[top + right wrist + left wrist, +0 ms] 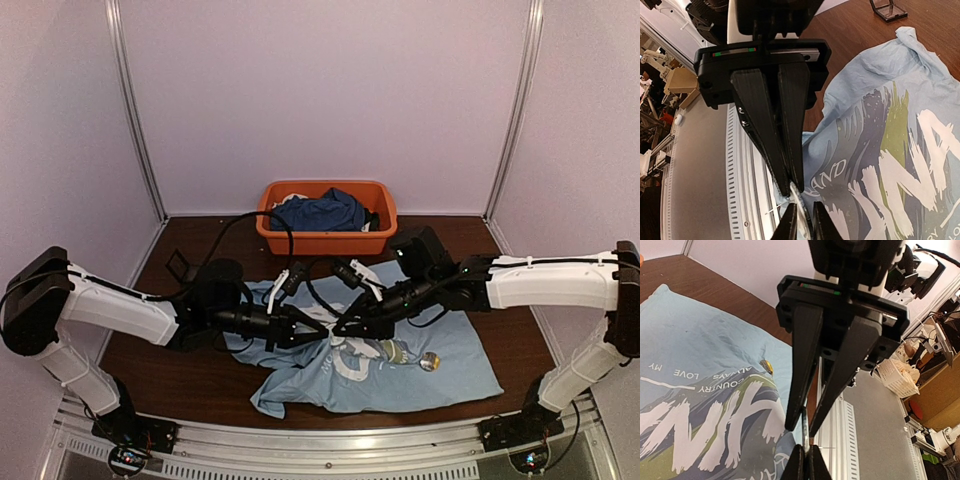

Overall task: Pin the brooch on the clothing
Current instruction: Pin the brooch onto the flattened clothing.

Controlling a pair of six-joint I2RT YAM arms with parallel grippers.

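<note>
table (500, 260): dark brown wood grain, closed in by pale lilac walls.
bin (300, 240): orange plastic, rounded corners, at the far edge, with a dark garment (320, 212) heaped in it.
case (178, 265): small, black and square, on bare wood at far left.
shirt (330, 385): light blue knit, rumpled at mid-table with the print up. The lettering was brushy white, over dark grey and olive green.
brooch (430, 362): small round shiny disc, silvery from above and dull gold in the left wrist view. It lay on the shirt just right of the print, well apart from both grippers. Whether it was fastened could not be told.
left gripper (801, 429): clenched, its black tapered fingers meeting over the print. A thin pale sliver showed at the tips, and I could not tell whether it was cloth or metal.
right gripper (791, 192): tip to tip with the left, jaws nearly together. Whether they gripped anything could not be told.
brooch handling: probably light, rigid, smooth and slippery. Lying flat on cloth, it looked best pinched across the rim, with the fingertips pressing into the fabric.
shirt handling: limp, so likely to bunch and drag. It probably needed holding taut beside the pinning spot.
</note>
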